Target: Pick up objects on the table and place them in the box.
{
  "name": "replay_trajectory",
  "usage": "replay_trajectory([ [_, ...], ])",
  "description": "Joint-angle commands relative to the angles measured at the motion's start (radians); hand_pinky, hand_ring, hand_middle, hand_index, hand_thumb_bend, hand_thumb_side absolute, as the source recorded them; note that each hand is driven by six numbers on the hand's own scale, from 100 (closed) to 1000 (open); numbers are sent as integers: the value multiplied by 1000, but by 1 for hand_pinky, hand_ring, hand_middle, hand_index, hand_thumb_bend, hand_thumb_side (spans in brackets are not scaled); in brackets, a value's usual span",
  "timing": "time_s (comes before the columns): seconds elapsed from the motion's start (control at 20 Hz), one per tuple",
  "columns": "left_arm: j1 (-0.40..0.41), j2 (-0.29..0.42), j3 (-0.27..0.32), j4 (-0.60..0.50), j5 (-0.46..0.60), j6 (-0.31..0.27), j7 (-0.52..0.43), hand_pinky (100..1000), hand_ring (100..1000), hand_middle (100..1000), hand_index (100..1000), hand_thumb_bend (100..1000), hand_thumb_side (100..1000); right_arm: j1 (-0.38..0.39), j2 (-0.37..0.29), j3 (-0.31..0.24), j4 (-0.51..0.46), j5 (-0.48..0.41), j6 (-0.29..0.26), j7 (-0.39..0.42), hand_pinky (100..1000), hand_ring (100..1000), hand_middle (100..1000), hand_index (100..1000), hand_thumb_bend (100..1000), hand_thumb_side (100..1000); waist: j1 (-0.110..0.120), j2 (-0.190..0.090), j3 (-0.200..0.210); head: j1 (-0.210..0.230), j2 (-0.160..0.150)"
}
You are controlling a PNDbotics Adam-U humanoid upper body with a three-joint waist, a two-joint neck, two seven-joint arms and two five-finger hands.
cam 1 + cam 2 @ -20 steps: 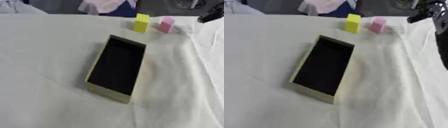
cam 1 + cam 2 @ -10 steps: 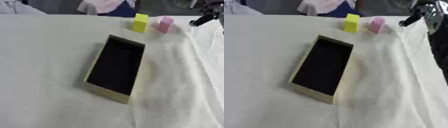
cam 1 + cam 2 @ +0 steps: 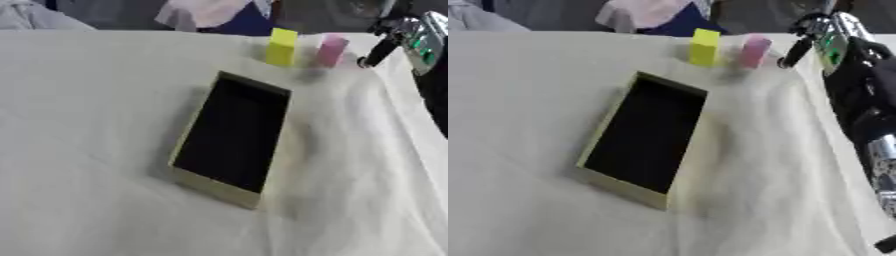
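Right eye view: I see my right hand [image 3: 798, 47] at far right of box [image 3: 642, 137], one dark finger pointing down just beside pink block [image 3: 753, 50], not touching; can't tell how far open, holding nothing I can see. Yellow block [image 3: 704, 47] upright beyond box, just left of pink. Box open, empty, on white-draped counter [image 3: 527, 100]

The right arm [image 3: 859, 95] is black with silver metal segments, green markings near the wrist, and black fingers [image 3: 792, 52].
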Motion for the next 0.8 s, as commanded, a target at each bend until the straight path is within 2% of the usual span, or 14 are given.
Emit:
replay_trajectory([
  [0.05,-8,22,4,-20,4,-1,-3,689,741,748,856,342,732,-31,-5,-2,-31,9,7,-10,936,962,968,1000,232,100,2,-16,2,-4,-5],
  [0.45,-10,21,3,-20,5,-2,-5,688,741,748,856,342,731,-35,18,-12,-56,33,30,-23,935,963,969,1000,236,100,1,-15,6,-5,-6],
  [0.8,-9,19,3,-20,5,-1,-6,688,740,748,856,339,731,-47,34,-23,-65,56,45,10,939,982,981,1000,235,101,-1,-13,6,-7,-5],
])
